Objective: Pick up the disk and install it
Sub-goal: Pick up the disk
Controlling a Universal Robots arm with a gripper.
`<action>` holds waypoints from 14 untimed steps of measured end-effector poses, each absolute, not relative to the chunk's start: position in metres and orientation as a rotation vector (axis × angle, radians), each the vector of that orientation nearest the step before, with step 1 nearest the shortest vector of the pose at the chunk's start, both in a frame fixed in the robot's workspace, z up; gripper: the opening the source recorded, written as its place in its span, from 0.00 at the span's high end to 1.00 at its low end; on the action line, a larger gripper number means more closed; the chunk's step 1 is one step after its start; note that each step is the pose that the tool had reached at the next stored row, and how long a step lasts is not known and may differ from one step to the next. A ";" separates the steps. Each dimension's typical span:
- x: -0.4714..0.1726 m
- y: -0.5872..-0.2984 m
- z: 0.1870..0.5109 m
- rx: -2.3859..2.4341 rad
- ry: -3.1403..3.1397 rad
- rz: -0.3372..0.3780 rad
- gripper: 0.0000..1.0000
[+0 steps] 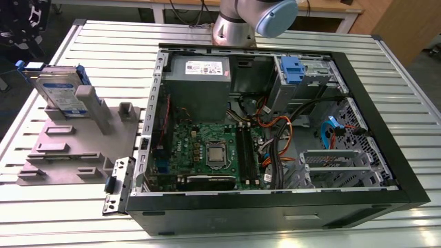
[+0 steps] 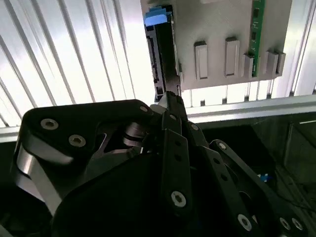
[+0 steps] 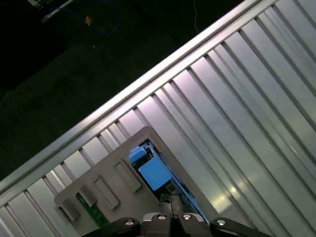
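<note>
The claw (image 2: 170, 98) has its 2 fingers drawn together to a single tip, with no gap between them and nothing held. In both wrist views it hangs above the disk (image 2: 157, 59), well apart from it, with the tip (image 3: 171, 200) lined up over the disk's upper edge.

The disk (image 1: 59, 90) stands on edge, tilted a little, in a slot of a grey holder plate (image 1: 76, 150) at the exterior view's left. Its blue side rail (image 3: 153, 173) faces up towards the wrist cameras. A small green board (image 2: 256, 34) sits in another slot of the same plate.

The plate lies on the slatted metal tabletop (image 1: 69, 217), just beside an open computer case (image 1: 375, 103). The case lies on its side. Inside it are the motherboard (image 1: 214, 150), a grey metal box with a white sticker (image 1: 200, 72) and a blue plastic latch (image 1: 293, 70) on a grey cage.
</note>
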State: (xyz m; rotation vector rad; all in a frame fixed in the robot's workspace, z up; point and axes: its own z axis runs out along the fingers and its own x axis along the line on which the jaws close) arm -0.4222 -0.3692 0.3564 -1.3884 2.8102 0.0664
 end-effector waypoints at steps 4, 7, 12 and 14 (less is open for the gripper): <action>-0.422 -0.369 0.356 -1.489 2.760 0.067 0.89; -0.422 -0.369 0.356 -1.566 2.718 0.067 0.89; -0.422 -0.369 0.356 -1.688 2.647 0.067 0.89; -0.422 -0.369 0.356 -1.737 2.616 0.067 0.89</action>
